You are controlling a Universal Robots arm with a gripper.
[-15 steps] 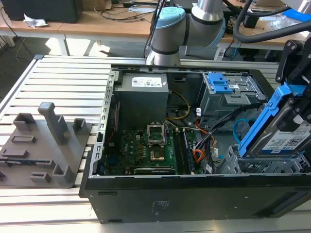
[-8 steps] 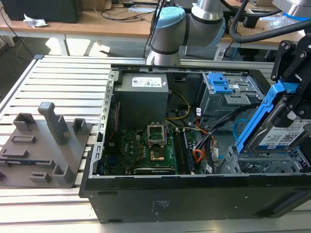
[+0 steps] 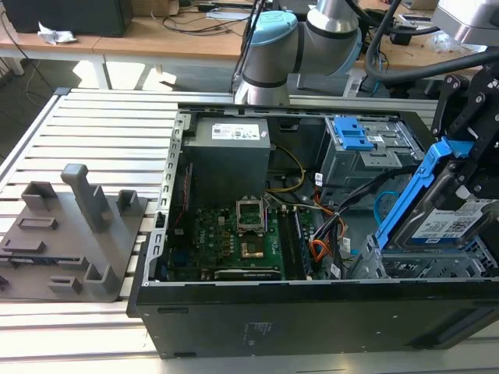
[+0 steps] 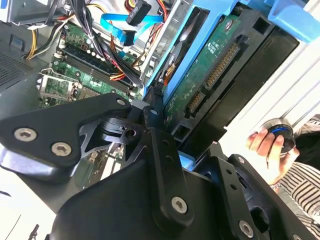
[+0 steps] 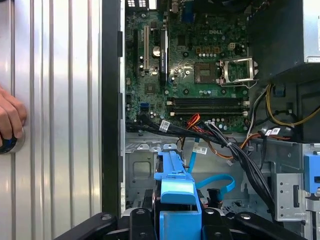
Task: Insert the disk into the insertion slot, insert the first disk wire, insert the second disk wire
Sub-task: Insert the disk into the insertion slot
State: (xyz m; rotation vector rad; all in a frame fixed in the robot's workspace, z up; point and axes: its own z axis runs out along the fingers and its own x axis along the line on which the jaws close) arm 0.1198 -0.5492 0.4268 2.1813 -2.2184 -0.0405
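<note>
The disk [image 3: 448, 222], silver with a white label in a bright blue carrier, hangs steeply tilted at the exterior view's right. Its lower end sits at the mouth of the insertion slot [image 3: 413, 269], a grey perforated cage in the case's front corner. My black gripper [image 3: 458, 173] is shut on the disk's upper end. The second wrist view shows the disk's green circuit-board underside [image 4: 212, 70] between my fingers [image 4: 160, 145]. The blue carrier [image 5: 175, 187] stands over the grey bay [image 5: 142, 167] in the first wrist view. A loose blue disk wire [image 5: 220, 182] lies curled beside the bay.
The open black computer case [image 3: 257, 319] holds a motherboard [image 3: 226, 241], a power supply [image 3: 230, 156] and a taller cage with a blue bracket [image 3: 352, 136]. Black and orange cable bundles [image 5: 225, 140] cross near the bay. A person's hand [image 4: 265, 147] rests on a round knob. A grey fixture [image 3: 74, 234] stands on the slatted table.
</note>
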